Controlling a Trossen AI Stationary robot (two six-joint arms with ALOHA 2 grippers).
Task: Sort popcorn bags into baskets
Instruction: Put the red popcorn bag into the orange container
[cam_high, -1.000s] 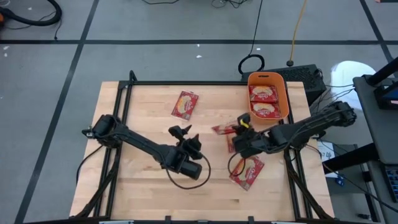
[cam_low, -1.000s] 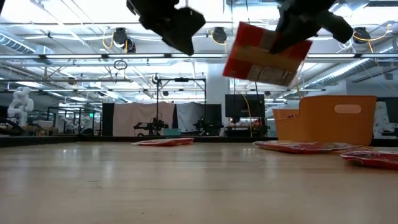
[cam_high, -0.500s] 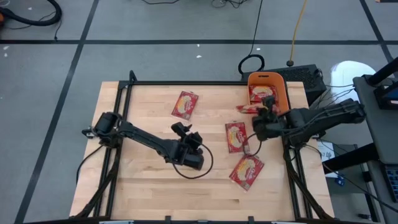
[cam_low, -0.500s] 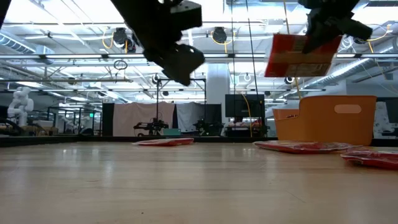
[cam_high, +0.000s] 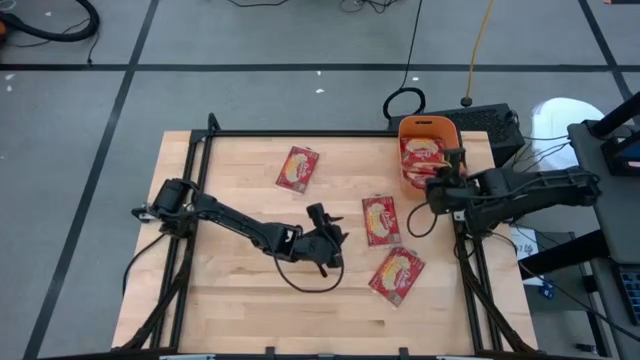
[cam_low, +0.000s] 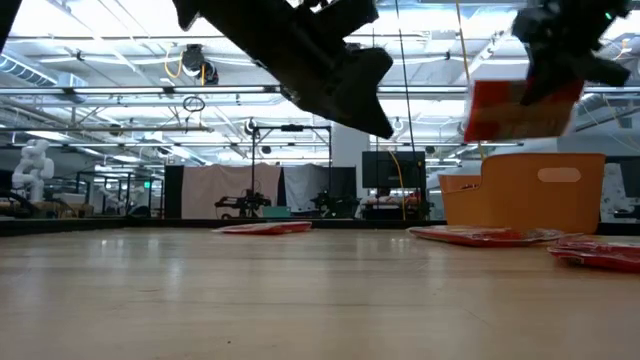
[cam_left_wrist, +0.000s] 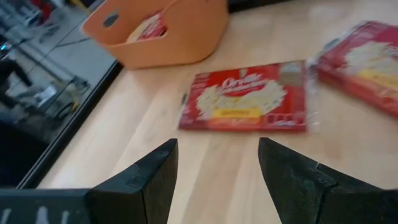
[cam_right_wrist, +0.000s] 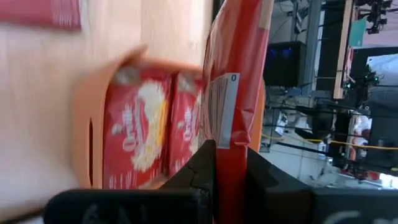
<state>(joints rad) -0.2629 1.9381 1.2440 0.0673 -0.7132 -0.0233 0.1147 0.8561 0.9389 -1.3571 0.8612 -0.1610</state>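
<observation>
1. My right tool (cam_high: 447, 172) is clamped on one popcorn bag (cam_low: 520, 108) — I hold it on edge in the air, over the near end of the orange basket (cam_high: 452, 133).
2. Two more bags (cam_right_wrist: 152, 127) lie flat inside that basket, side by side.
3. My left tool (cam_high: 333, 250) hovers above the bench (cam_high: 230, 290) with its fingers spread and nothing between them, just beside the middle bag (cam_high: 379, 219).
4. Another bag (cam_high: 396, 273) lies near the bench's front, and one (cam_high: 298, 167) sits well apart toward the back.

Robotics lab, white humanoid robot (cam_low: 32, 165), ceiling trusses (cam_low: 150, 92)
</observation>
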